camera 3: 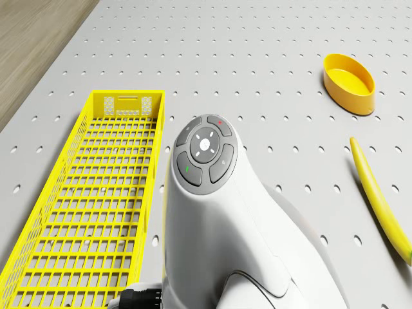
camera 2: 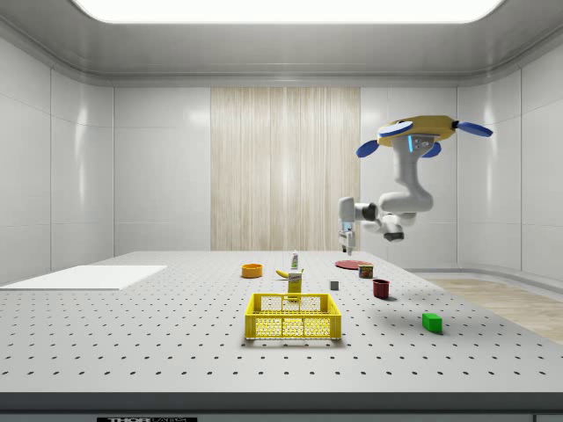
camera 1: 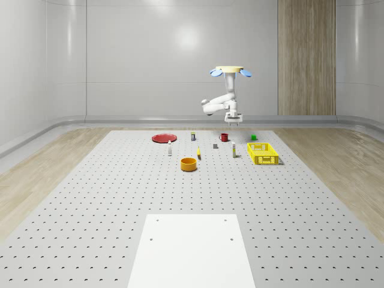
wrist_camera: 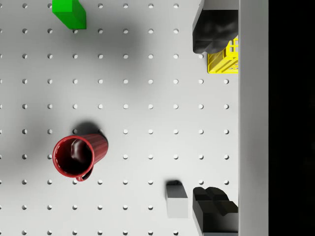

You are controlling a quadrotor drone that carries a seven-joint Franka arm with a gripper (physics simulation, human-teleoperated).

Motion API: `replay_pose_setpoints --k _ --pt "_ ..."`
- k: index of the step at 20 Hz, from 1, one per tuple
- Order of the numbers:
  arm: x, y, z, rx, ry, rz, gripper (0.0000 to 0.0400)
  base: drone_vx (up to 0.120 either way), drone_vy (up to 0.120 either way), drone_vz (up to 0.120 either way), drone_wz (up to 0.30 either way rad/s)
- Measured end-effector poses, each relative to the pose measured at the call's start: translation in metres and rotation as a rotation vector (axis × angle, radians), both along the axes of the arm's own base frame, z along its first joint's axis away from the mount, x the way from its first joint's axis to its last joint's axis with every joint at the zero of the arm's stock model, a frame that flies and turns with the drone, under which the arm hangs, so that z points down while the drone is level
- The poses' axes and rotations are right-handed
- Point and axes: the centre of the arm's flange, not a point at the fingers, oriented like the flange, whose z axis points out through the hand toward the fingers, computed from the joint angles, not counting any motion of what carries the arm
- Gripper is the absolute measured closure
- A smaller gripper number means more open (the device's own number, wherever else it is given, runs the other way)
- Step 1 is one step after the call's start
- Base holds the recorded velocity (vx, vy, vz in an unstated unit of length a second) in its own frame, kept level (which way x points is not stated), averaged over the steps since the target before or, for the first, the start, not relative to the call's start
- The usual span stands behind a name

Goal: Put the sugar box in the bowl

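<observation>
drone (camera 1: 229,70): hovering high over the table's (camera 1: 90,210) far end
gripper (wrist_camera: 215,120): jaws spread apart, nothing held, above red mug (wrist_camera: 76,156)

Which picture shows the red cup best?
The wrist view: the red cup sits close below the camera, so its handle and dark, empty inside are plain. In the whole-scene view it is a tiny red spot, and in the side view a small dark red cup seen side-on.

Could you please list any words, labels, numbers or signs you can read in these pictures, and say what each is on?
No text can be read.
Sugar box: printing too small to read.
Strip at the table's front edge, side view: dark marks, unreadable.
Round button pad on the arm: small icons, no letters.
</observation>
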Motion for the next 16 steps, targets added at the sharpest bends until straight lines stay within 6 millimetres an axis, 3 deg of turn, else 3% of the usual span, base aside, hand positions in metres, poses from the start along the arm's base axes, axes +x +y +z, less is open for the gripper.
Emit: replay_pose_setpoints --k 10,12,16 --pt "0.0000 0.0000 0.0000 0.000 0.000 0.000 0.0000 0.120 0.000 0.000 0.000" --pt "0.0000 0.0000 0.0000 0.000 0.000 0.000 0.0000 0.120 -0.120 0.000 0.000" --pt "0.0000 0.0000 0.0000 0.000 0.000 0.000 0.0000 0.120 -0.010 -0.020 0.000"
